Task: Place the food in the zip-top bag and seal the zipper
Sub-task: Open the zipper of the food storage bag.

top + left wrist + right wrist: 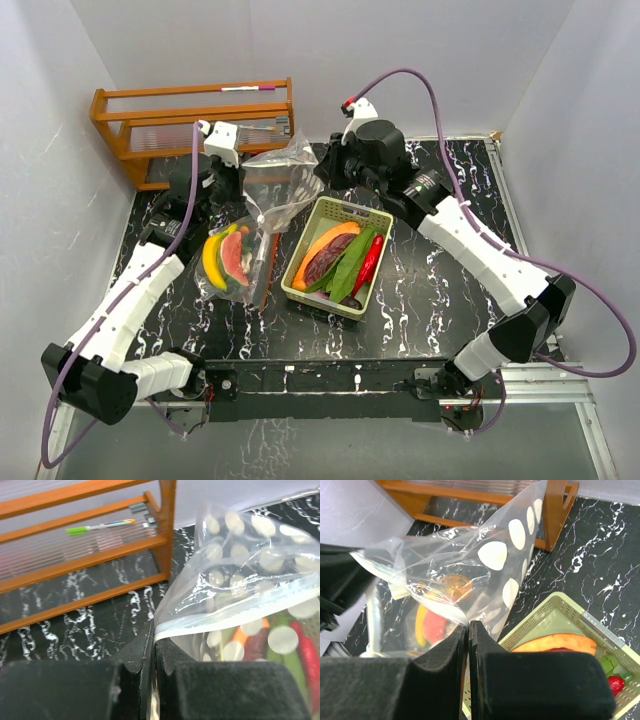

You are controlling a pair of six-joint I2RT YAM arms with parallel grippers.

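Note:
A clear zip-top bag [275, 180] with white dots is held up between both grippers, its lower part resting on the table. A yellow banana [212, 262] and a watermelon slice [236, 258] lie inside it, also seen in the right wrist view [421, 625]. My left gripper [238, 183] is shut on the bag's white zipper edge [200, 622]. My right gripper [326, 172] is shut on the bag's opposite edge [470, 565]. The orange wedge [325, 243], aubergine [323, 263], green pods [350, 262] and red chilli [369, 262] lie in the pale green basket [318, 303].
A wooden rack [190, 120] stands at the back left, close behind the left gripper, with a pen [100, 526] on its top shelf. The basket's far edge sits just on the near side of the right gripper. White walls enclose the black marbled table [450, 300].

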